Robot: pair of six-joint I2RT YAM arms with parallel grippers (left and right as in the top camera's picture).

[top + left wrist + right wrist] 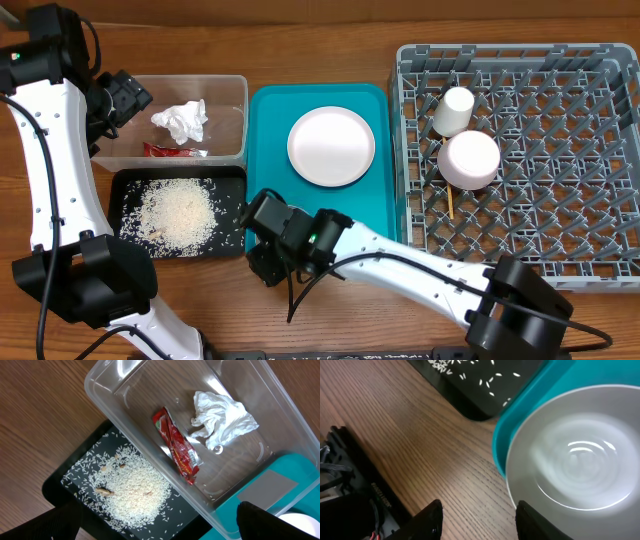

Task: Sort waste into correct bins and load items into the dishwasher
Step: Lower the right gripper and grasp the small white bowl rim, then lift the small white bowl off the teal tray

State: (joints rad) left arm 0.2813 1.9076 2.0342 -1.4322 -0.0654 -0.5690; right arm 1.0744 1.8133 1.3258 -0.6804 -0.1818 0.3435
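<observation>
The clear tub holds a crumpled white tissue and a red wrapper. Just beside it, the black tray carries a heap of rice. A white plate lies flat between the tub and the grey rack. In the rack stand a tilted cup and a pale pink bowl, with a chopstick poking out under the bowl.

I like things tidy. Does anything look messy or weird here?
Nothing spilled: the loose white rice grains lie inside the shallow black rectangular tray. Only a few brown bits mixed into them look odd.
</observation>
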